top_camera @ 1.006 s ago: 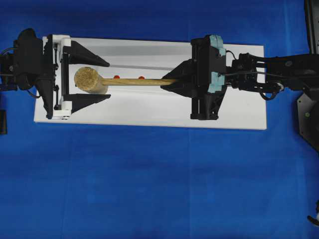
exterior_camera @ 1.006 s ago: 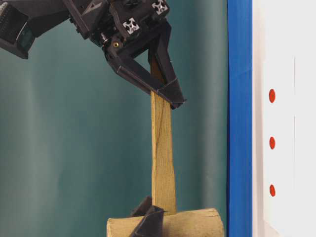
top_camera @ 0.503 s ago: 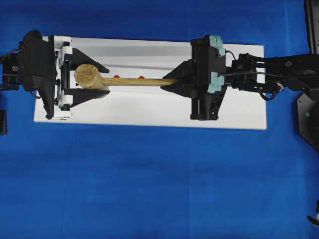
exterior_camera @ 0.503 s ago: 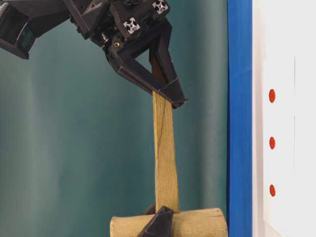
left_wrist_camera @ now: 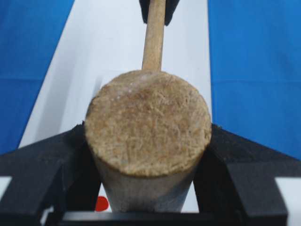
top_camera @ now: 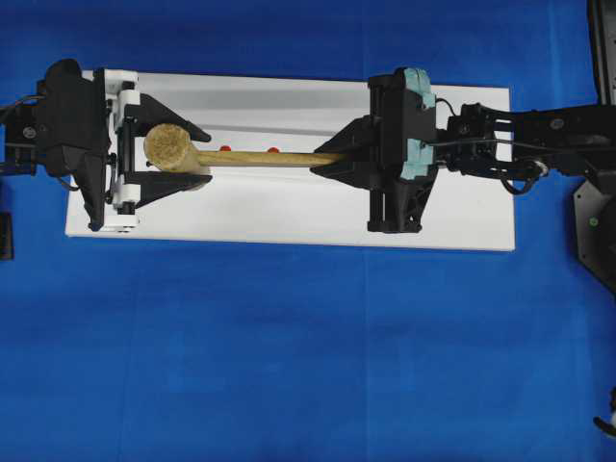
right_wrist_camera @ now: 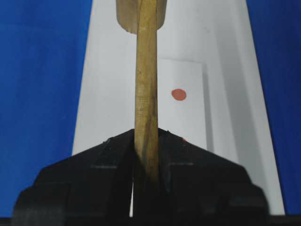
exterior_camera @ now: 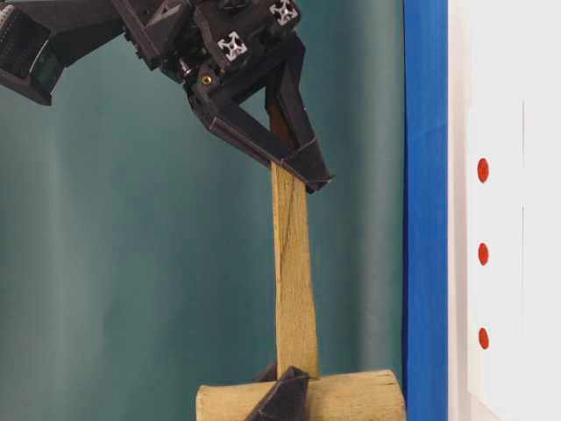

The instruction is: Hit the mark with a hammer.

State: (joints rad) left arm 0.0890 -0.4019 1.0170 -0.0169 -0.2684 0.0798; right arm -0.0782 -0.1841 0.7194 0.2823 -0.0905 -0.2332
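Overhead view: hammer (top_camera: 241, 157) spans both arms, held above white block (top_camera: 289, 212). Left gripper (top_camera: 164, 159) clamps head at 9 o'clock; right gripper (top_camera: 332, 159) pinches handle end at 3 o'clock, grip likely loosening for handover. Mark (top_camera: 224, 148) sits beside handle, at 12 o'clock. You judge strike not yet made.

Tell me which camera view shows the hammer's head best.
The left wrist view: the hammer head fills the frame, its round end face sharp, between the left gripper fingers. The overhead view shows it small; the table-level view cuts it off at the bottom edge; the right wrist view catches only a blurred part behind the handle.
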